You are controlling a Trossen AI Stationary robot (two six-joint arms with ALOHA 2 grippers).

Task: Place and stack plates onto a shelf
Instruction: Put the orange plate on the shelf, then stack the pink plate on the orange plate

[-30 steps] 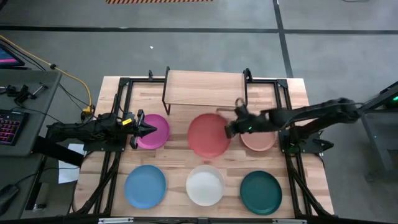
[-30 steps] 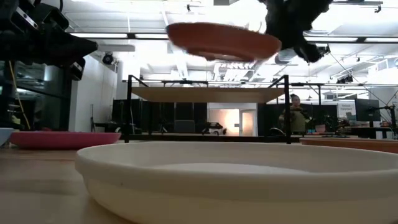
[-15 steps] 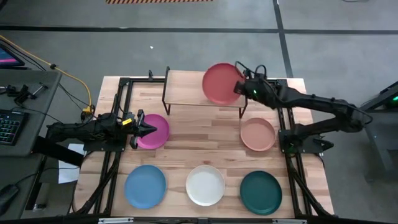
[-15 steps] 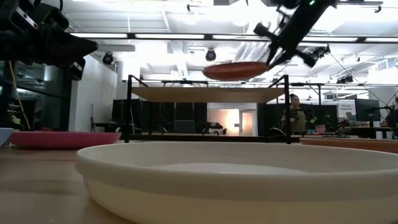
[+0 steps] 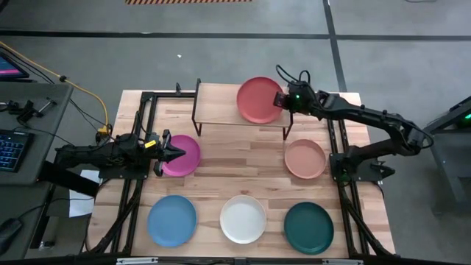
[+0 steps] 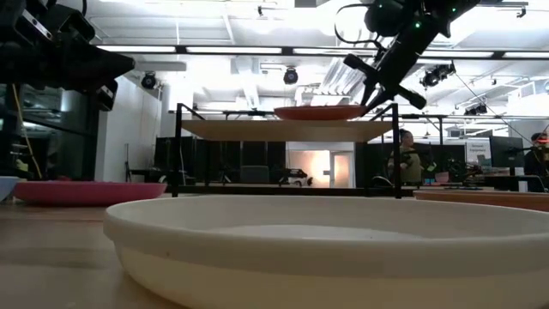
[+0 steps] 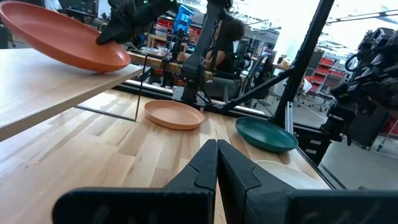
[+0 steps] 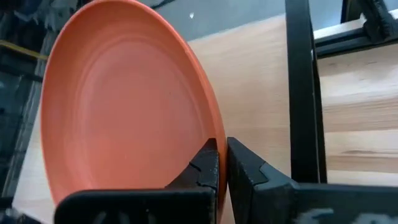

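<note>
The red plate (image 5: 257,99) is over the right half of the light-wood shelf (image 5: 217,107), and my right gripper (image 5: 283,101) is shut on it. The low view shows the plate (image 6: 319,112) about level at the shelf board (image 6: 257,129). My left gripper (image 5: 163,152) is shut and empty; its fingertips hover over the middle of the magenta plate (image 5: 184,156). The salmon plate (image 5: 305,159), light blue plate (image 5: 172,220), white plate (image 5: 243,218) and dark green plate (image 5: 309,228) lie flat on the table. My right gripper pinches the red plate's rim (image 8: 208,134) between its two fingers, on the side toward the table's right edge. The fingers (image 6: 377,81) come from the right, slanting down. The plate lies about level at the shelf board; I cannot tell whether it rests on it.
The shelf's black legs (image 5: 197,118) and the dark frame rails (image 5: 140,132) stand along both sides of the table. The left half of the shelf board is bare. A person (image 6: 407,163) stands in the room beyond the table.
My right gripper has carried the red plate from above the table's middle toward the far edge, over the shelf, and then down to the shelf board. The plate, tilted in the air before, now lies about level. My left arm has kept still.
</note>
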